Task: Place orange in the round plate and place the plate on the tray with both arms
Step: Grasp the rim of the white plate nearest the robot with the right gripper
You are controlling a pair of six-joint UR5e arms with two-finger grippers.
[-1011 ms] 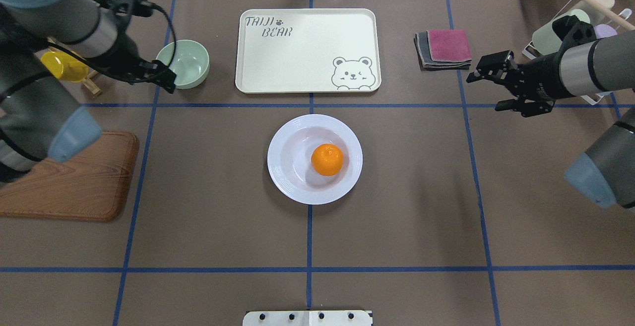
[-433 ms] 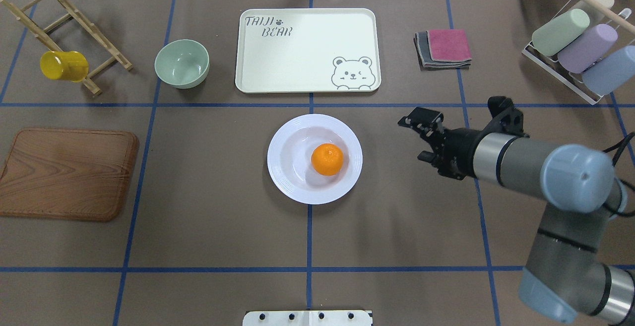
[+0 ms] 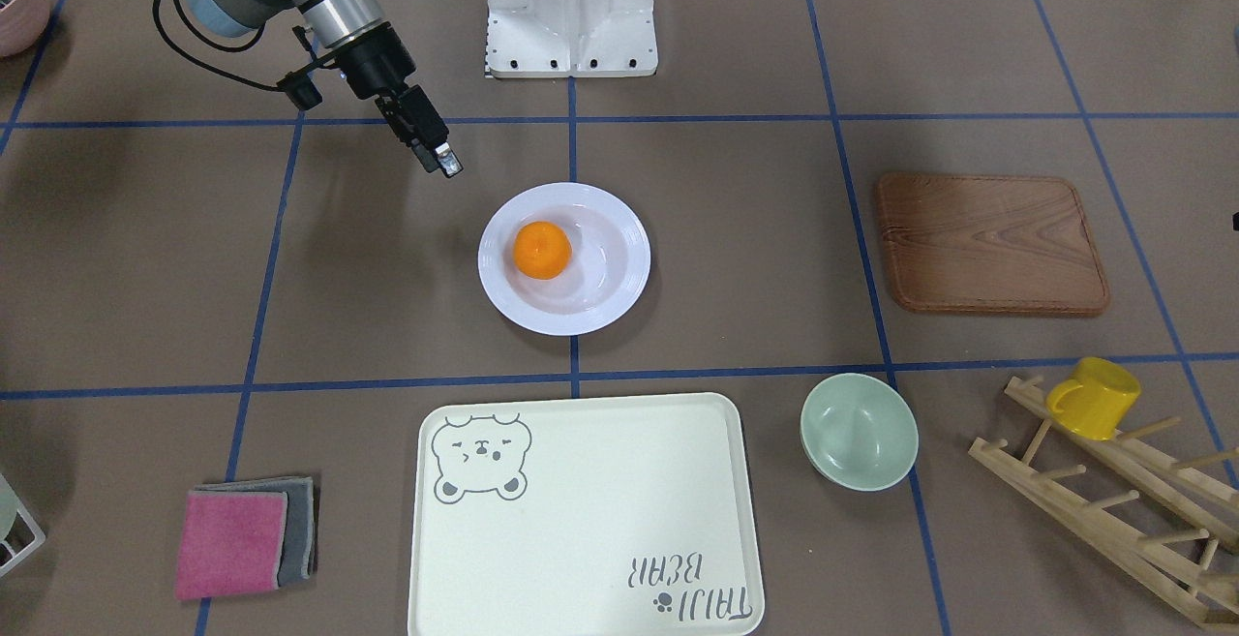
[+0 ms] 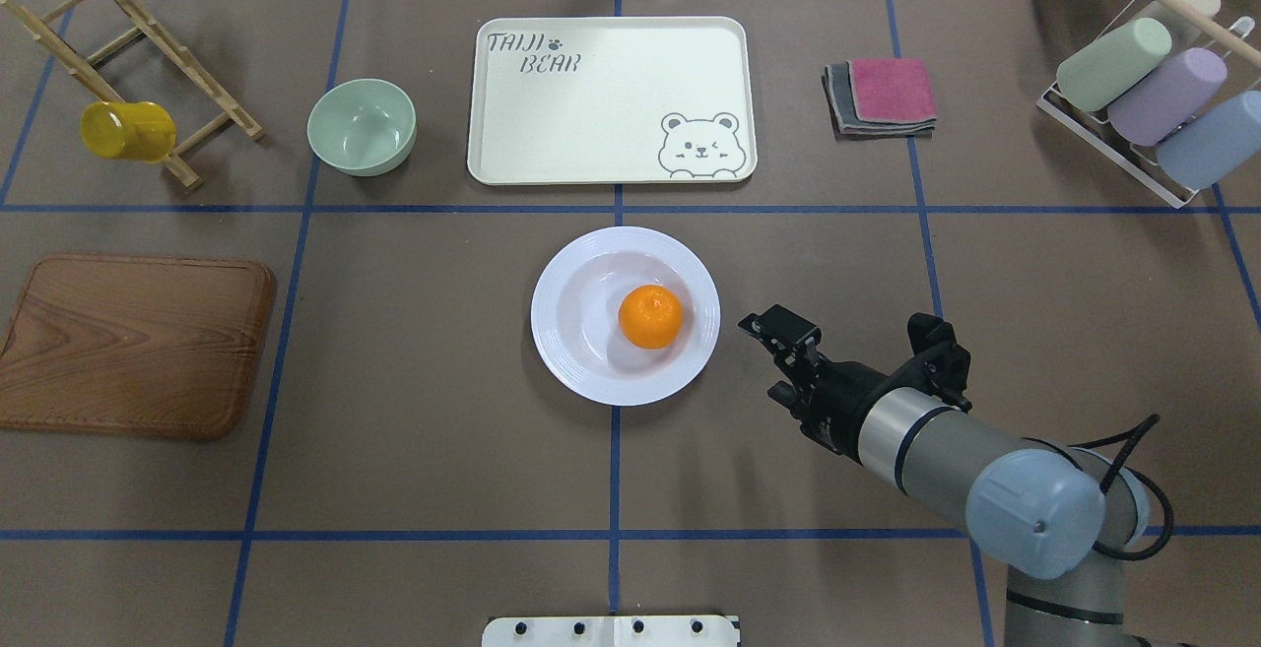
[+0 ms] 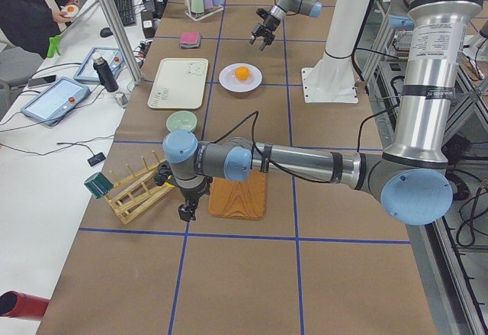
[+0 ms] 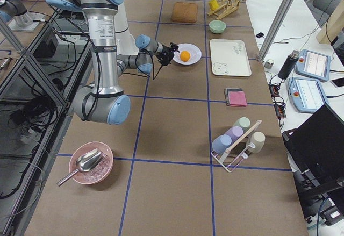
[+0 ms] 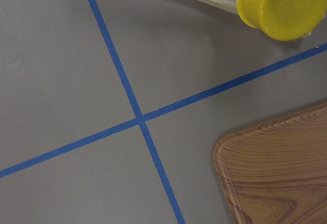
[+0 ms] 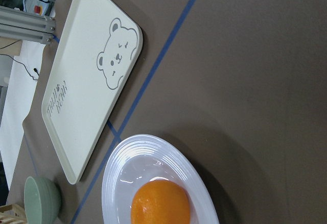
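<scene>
Fingers [image 4: 785,329] of the right hand [image 4: 761,355] stood apart, near the round plate [image 4: 581,356] on its right, not touching it. The orange [image 4: 650,316] lay in the plate's well. Behind the plate sat the tray [image 4: 611,86], apart from it. Far left of the plate hung the left hand [image 5: 185,211], its fingers apart.

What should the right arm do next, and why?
Probably ease the open right gripper toward the round plate's nearest rim: the orange already sits in it, and the plate rests short of the tray.
</scene>
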